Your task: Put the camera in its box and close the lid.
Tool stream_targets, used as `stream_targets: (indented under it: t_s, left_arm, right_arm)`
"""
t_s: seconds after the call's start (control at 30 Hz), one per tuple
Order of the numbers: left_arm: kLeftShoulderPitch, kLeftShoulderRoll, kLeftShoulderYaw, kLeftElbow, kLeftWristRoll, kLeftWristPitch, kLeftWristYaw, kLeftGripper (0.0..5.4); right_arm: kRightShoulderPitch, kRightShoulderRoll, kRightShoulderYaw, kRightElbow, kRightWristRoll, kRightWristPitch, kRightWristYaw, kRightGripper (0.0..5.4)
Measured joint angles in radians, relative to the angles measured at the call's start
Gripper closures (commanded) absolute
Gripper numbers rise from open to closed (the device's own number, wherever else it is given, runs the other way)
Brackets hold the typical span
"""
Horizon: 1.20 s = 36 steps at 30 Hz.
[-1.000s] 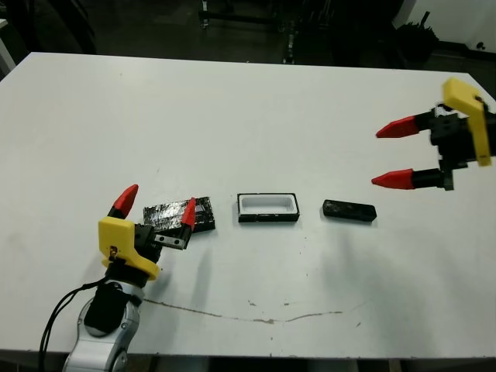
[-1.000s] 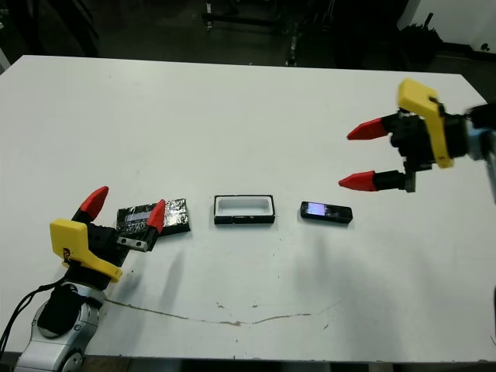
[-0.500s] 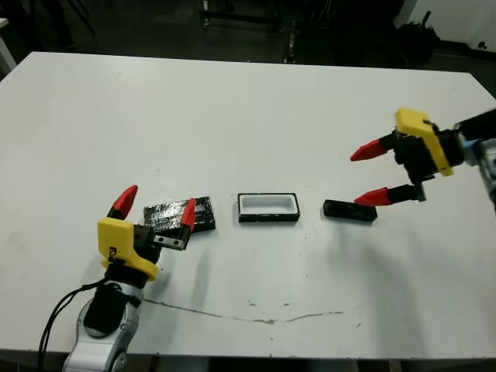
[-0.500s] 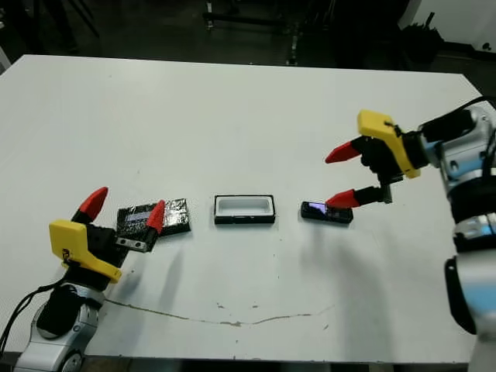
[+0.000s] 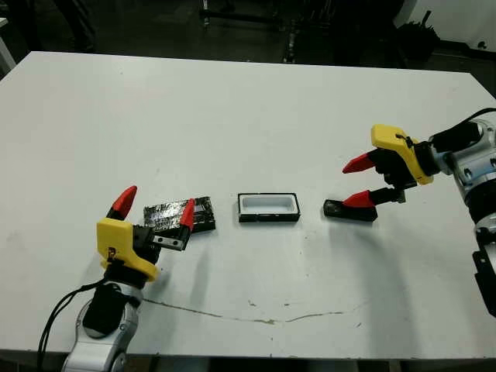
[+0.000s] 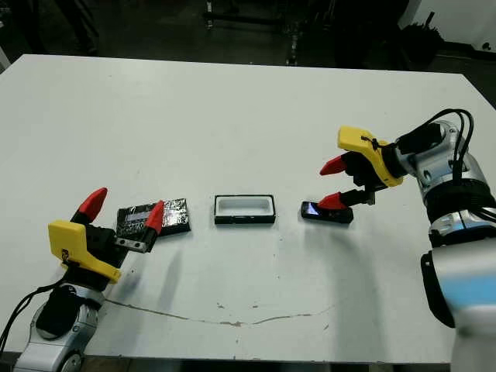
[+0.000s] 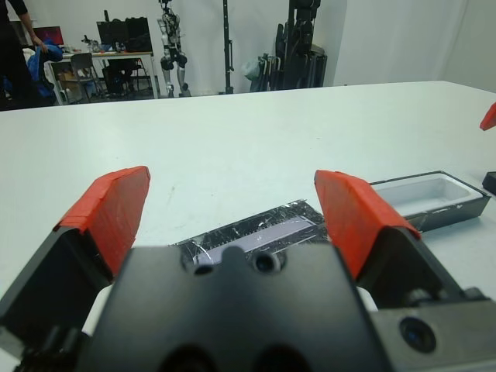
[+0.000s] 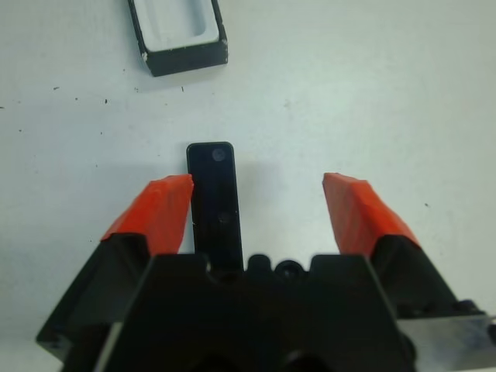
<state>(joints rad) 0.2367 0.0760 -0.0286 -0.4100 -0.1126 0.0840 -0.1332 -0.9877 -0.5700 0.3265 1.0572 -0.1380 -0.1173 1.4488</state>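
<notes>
The camera (image 5: 349, 210), a slim black bar, lies flat on the white table to the right of the box (image 5: 268, 208). The box is a shallow black tray with a white lining. My right gripper (image 5: 346, 186) is open and low over the camera's right end. In the right wrist view the camera (image 8: 215, 198) runs lengthwise between the fingers, close beside one finger (image 8: 159, 213). The lid (image 5: 163, 213), a glossy black slab, rests left of the box. My left gripper (image 5: 159, 198) stands open just in front of it, holding nothing.
A thin brownish scratch (image 5: 263, 316) runs across the table near its front edge. Beyond the far edge are a dark floor and equipment stands (image 7: 298, 39). A person (image 7: 12, 46) stands far off in the left wrist view.
My right gripper has come in from the right and dropped toward the table, ending over the camera's right end. The left arm, lid, box and camera have not moved.
</notes>
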Motion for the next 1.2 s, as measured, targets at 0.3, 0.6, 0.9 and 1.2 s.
stream_targets:
  t_s: [0.3, 0.6, 0.9, 1.2]
  left_arm:
    - [0.001, 0.000, 0.002, 0.000, 0.001, 0.000, 0.000, 0.00]
    - [0.001, 0.000, 0.003, 0.000, -0.003, 0.001, -0.001, 0.00]
    - [0.002, 0.000, 0.003, -0.002, -0.003, 0.001, -0.001, 0.00]
    - [0.001, 0.003, 0.004, -0.004, -0.002, 0.002, -0.001, 0.00]
  right_arm:
    - [0.010, 0.009, 0.003, 0.012, -0.028, -0.047, -0.005, 0.01]
    - [0.020, 0.014, 0.006, 0.012, -0.044, -0.032, 0.002, 0.01]
    - [0.043, 0.024, 0.006, 0.003, -0.057, -0.031, -0.009, 0.01]
    - [0.047, 0.056, 0.020, 0.016, -0.077, 0.002, 0.008, 0.10]
